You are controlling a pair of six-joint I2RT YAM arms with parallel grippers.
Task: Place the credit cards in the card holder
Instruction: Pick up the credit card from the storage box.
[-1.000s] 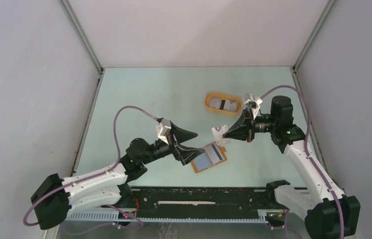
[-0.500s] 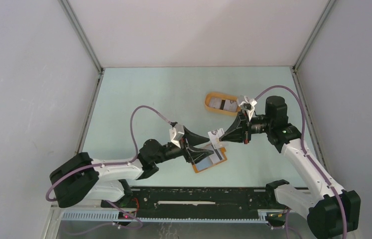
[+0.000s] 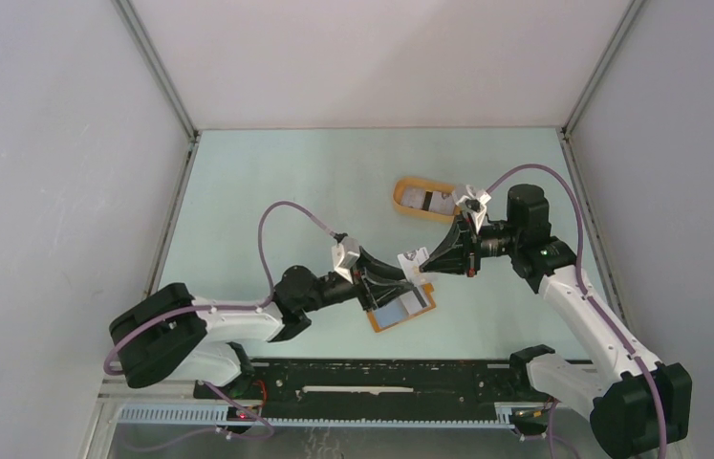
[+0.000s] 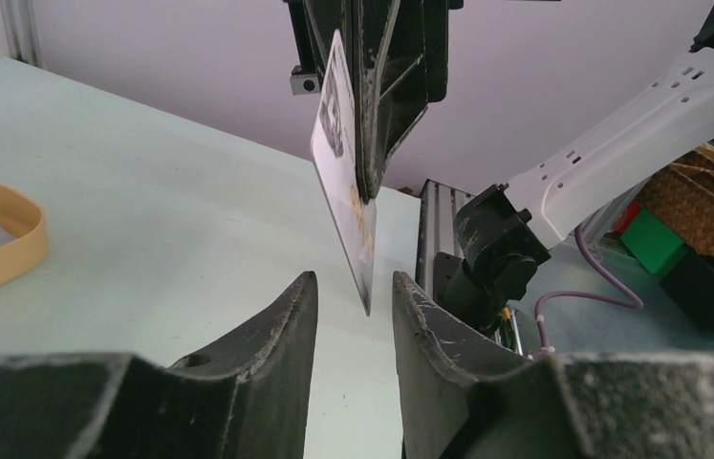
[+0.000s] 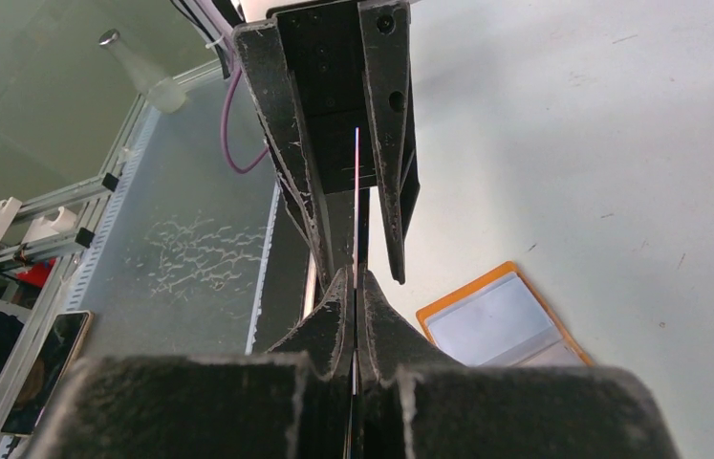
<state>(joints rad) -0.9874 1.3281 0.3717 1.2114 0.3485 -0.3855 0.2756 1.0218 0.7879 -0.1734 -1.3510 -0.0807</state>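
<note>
A white credit card (image 3: pixel 414 255) hangs in the air, my right gripper (image 3: pixel 428 260) shut on one end of it. In the right wrist view the card (image 5: pixel 357 191) shows edge-on as a thin line between the pinched fingers. My left gripper (image 4: pixel 353 279) stands open with the card's free corner (image 4: pixel 364 287) between its fingertips, a gap on each side. The orange-brown card holder (image 3: pixel 400 308) lies open on the table just below both grippers, a pale card in its clear pocket (image 5: pixel 491 320).
An oval orange tray (image 3: pixel 399 197) with more cards in it sits behind the grippers, towards the back right; its rim (image 4: pixel 18 251) shows at the left of the left wrist view. A black rail (image 3: pixel 372 378) runs along the near table edge.
My left arm has reached right until its fingers straddle the card, and its jaws have narrowed. The right gripper has shifted slightly left, still pinching the card.
</note>
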